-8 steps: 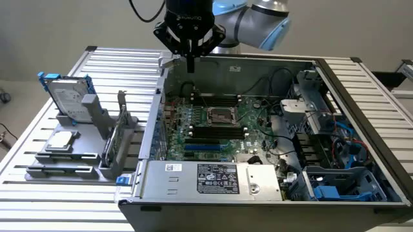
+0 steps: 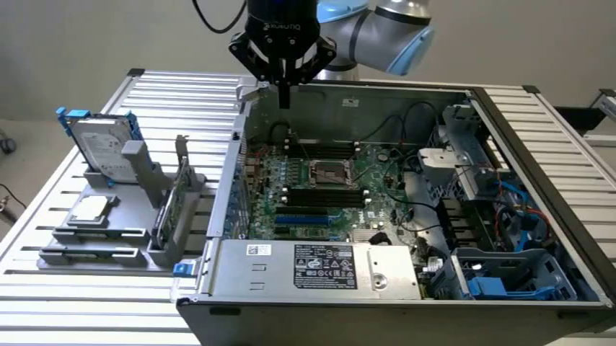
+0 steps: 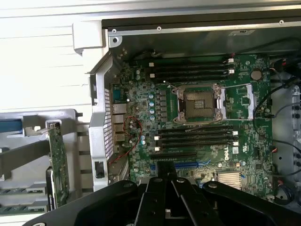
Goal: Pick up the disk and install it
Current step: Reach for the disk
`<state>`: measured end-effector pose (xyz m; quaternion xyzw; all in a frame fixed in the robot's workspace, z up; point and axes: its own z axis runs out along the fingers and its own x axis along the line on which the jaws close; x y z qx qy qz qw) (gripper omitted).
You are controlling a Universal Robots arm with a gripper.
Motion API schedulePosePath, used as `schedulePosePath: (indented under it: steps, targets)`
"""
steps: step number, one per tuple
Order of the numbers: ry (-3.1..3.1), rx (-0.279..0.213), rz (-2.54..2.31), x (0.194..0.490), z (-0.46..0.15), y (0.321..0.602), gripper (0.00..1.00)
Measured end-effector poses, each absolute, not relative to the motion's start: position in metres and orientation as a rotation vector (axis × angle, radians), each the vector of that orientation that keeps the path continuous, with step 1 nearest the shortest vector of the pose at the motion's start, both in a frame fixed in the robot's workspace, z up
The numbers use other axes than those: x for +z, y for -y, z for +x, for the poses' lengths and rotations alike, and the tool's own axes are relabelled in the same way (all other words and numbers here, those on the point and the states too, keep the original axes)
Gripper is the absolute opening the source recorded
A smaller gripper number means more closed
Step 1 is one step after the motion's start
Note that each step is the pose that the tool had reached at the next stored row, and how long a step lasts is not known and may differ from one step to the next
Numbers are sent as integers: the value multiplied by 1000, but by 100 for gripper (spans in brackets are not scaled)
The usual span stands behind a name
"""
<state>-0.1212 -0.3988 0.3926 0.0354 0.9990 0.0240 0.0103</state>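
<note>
The disk (image 2: 99, 146), a silver-grey drive with a white label in a bright blue carrier, stands upright in a grey holder (image 2: 106, 238) on the slatted table at the exterior view's left. My gripper (image 2: 285, 99) hangs above the back left corner of the open computer case (image 2: 231, 180), well apart from the disk. Its fingers are shut together and hold nothing. In the wrist view the gripper (image 3: 165, 181) points down over the motherboard (image 3: 197, 127), near the case's metal side wall.
A thin green circuit card (image 2: 169, 205) stands in the same holder, and a small silver chip (image 2: 89, 209) lies on the holder. Inside the case are a CPU socket (image 2: 327, 172), cables, a labelled power supply (image 2: 318, 267) and a blue drive bay (image 2: 500, 285).
</note>
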Motion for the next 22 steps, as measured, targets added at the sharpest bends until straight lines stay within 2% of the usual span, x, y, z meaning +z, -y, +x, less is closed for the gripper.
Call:
schedulePosePath:
  steps: [6, 22]
  targets:
    - [-3118, 75, 108, 393, -122, 397, 11]
    - [-3118, 75, 100, 388, -150, 349, 11]
